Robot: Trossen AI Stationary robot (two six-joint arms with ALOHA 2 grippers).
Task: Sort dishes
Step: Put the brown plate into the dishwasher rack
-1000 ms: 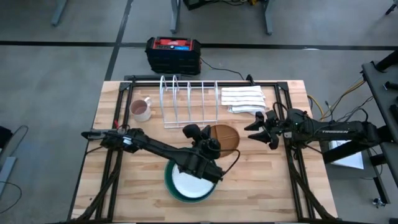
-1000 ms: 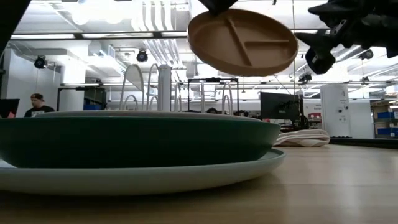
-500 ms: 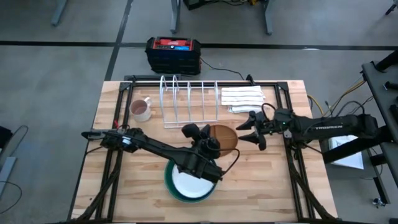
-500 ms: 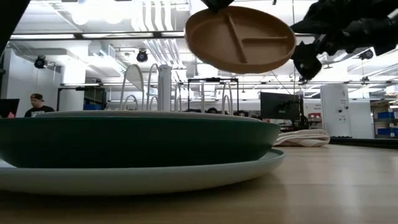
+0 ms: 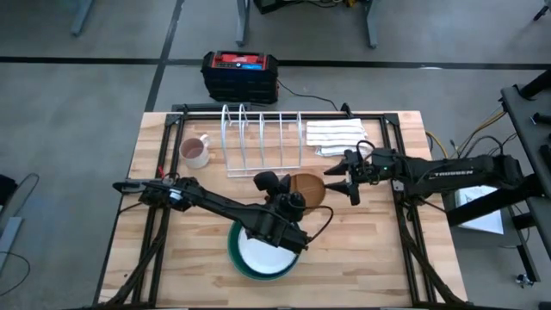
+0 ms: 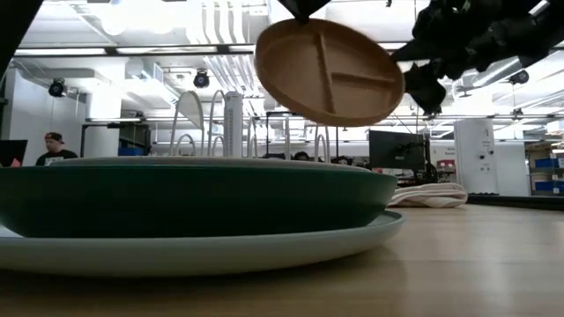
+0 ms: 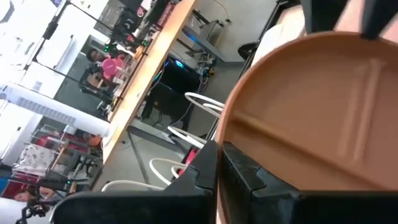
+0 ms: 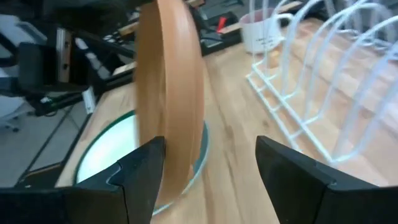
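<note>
My left gripper (image 5: pixel 294 200) is shut on a small brown divided plate (image 5: pixel 313 189), held in the air right of the table's middle. The plate also shows in the low view (image 6: pixel 328 72). My right gripper (image 5: pixel 343 178) is open at the plate's right edge. In the right wrist view its fingers (image 8: pixel 144 169) stand on either side of the plate's rim (image 8: pixel 177 93). A stack of plates (image 5: pixel 263 255) rests on the table near the front: white inside dark green (image 6: pixel 203 198), on a pale mint one (image 6: pixel 264 251). My left gripper pinches the brown plate's rim (image 7: pixel 231 138) between its two fingers, at the plate's left side. In the low view the fingers come from above. The plate hangs below them, lifted clear of the table and steeply tilted. My right gripper: I cannot tell whether its fingers touch the rim.
A white wire dish rack (image 5: pixel 263 138) stands at the back middle. A pinkish mug (image 5: pixel 196 152) is left of it and a folded striped cloth (image 5: pixel 337 136) right of it. A black and red box (image 5: pixel 239 74) sits on the floor beyond the far edge.
My right gripper has gone toward the table's left, up to the brown plate's right edge, staying open. The plate in my left gripper has tipped steeper, its right edge sinking, while staying clear of the table.
</note>
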